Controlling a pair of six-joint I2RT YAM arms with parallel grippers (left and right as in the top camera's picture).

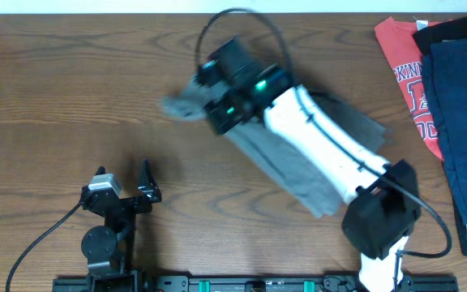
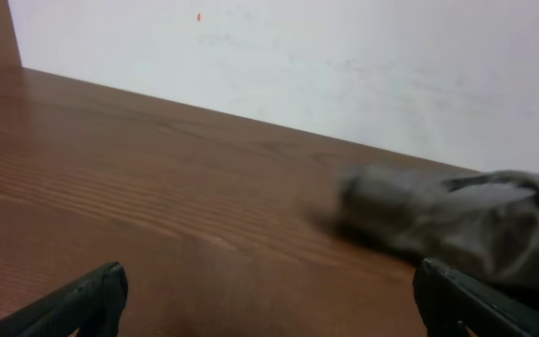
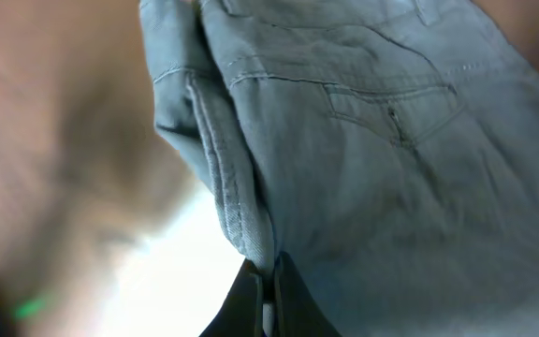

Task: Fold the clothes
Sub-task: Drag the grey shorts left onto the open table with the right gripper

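- right gripper (image 3: 268,276), centre of the table: jaws pressed nearly together, pinching a doubled edge of the grey shorts (image 1: 294,170) between the dark fingertips; the cloth rises straight up out of the grip in the wrist view.
- left gripper (image 1: 124,178), near the front left of the table: jaws spread wide, nothing between them, well apart from the shorts; in its own wrist view only bare wood lies between the two fingers.
- the shorts lie in the middle of the table under the white right arm (image 1: 323,134), their long axis diagonal in the overhead view, from upper left towards lower right; the upper-left end is blurred beside the gripper.
- the stitched back pocket (image 3: 391,108) faces the right wrist camera, with a seamed, folded edge running down to the pinch point.
- at the far right edge, well apart from the shorts, a red printed t-shirt (image 1: 400,69) lies partly under a navy garment (image 1: 464,122) and a black garment (image 1: 448,28).
- the surface is a brown wood-grain table (image 1: 71,73); a plain white wall (image 2: 344,56) stands behind its far edge in the left wrist view.
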